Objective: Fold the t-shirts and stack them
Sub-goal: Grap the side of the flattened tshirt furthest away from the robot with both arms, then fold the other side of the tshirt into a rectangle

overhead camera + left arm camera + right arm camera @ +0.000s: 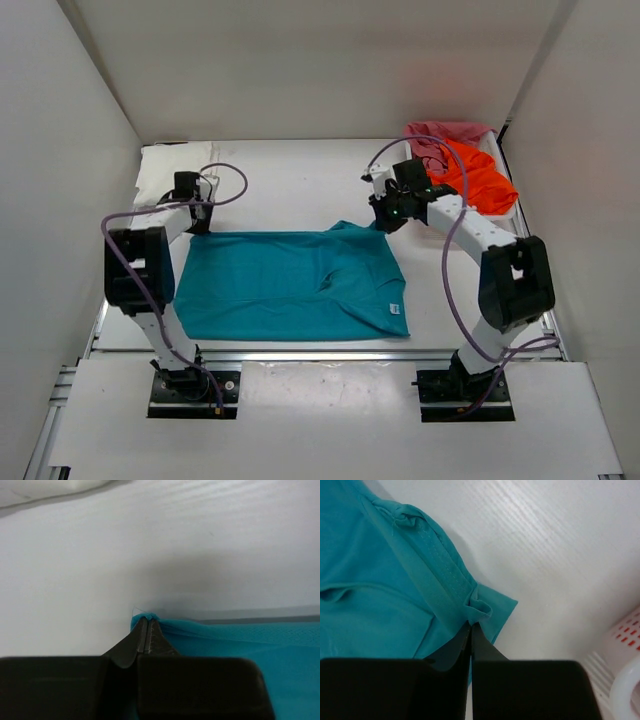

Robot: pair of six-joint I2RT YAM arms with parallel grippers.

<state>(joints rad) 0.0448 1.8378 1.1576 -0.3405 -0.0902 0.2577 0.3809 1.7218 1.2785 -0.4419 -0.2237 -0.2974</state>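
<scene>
left arm (140,268): white links, black joint housings | right arm (514,282): same build | cables (447,290): purple, looping beside each arm | fingers (131,649): dark, tapered | bases (185,392): black plates

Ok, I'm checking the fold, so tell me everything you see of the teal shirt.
The teal shirt is soft knit cloth, lying mostly flat on the white table, wrinkled mid-right, a small white label at its near-right corner. The left pincer pinches its far-left corner, the right pincer its far-right edge.

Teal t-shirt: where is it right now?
In the top view the teal t-shirt lies spread on the table, centre-front, far corners pinched by the left hand and right hand.
</scene>
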